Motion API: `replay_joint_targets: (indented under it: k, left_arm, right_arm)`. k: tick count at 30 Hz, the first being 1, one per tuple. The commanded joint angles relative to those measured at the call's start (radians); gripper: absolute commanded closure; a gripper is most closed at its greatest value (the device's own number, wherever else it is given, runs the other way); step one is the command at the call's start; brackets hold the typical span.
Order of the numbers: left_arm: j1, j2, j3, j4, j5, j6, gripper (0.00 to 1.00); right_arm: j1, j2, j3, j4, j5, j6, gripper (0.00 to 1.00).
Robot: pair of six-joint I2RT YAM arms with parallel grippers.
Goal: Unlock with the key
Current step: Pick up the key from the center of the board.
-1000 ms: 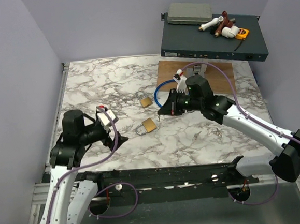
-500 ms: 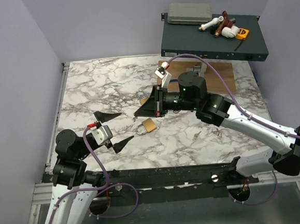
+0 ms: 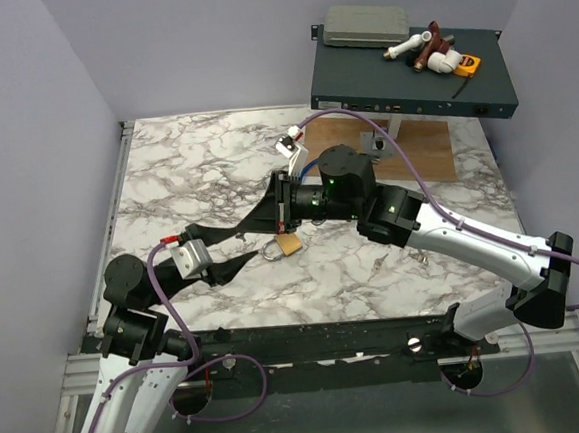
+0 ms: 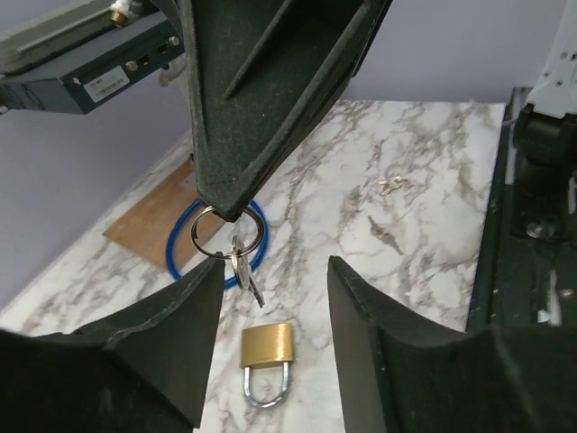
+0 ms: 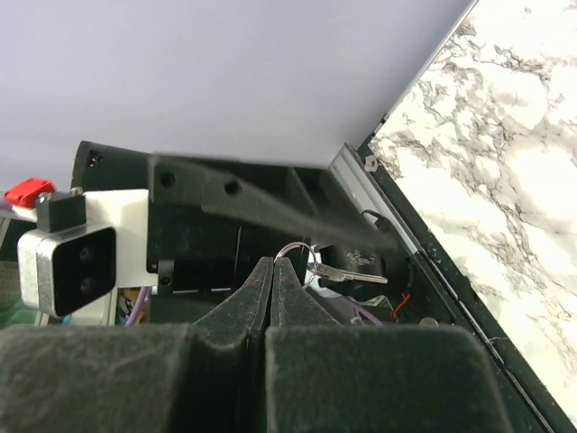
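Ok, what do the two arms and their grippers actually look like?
Both the left arm and right arm have white shells, black joint housings and a purple cable. The left gripper and right gripper each have matte black, wedge-shaped tapering fingers. The left wrist carries a grey-white camera block with a red tab.

Two brass padlocks [image 4: 267, 347], one blue hoop [image 4: 170, 245], one key [image 4: 243, 275] on one metal ring [image 4: 194, 236].
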Motion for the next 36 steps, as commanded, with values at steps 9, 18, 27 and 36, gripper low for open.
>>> replay_joint_targets:
  k: [9, 18, 27, 36]
  left_arm:
    - [-0.006, 0.025, 0.059, 0.034, -0.038, -0.058, 0.81]
    - [-0.006, 0.006, 0.073, -0.042, -0.073, 0.101, 1.00]
    - [-0.011, 0.014, 0.082, -0.031, -0.029, 0.092, 0.84]
    - [-0.033, 0.027, 0.095, -0.050, -0.020, 0.140, 1.00]
  right_arm:
    - [0.024, -0.027, -0.002, 0.067, 0.032, 0.021, 0.99]
    - [0.026, -0.094, -0.046, 0.063, 0.070, 0.019, 0.99]
    - [0.028, -0.118, -0.076, 0.082, 0.063, 0.034, 0.99]
    - [0.031, -0.133, -0.072, 0.050, 0.081, 0.014, 0.99]
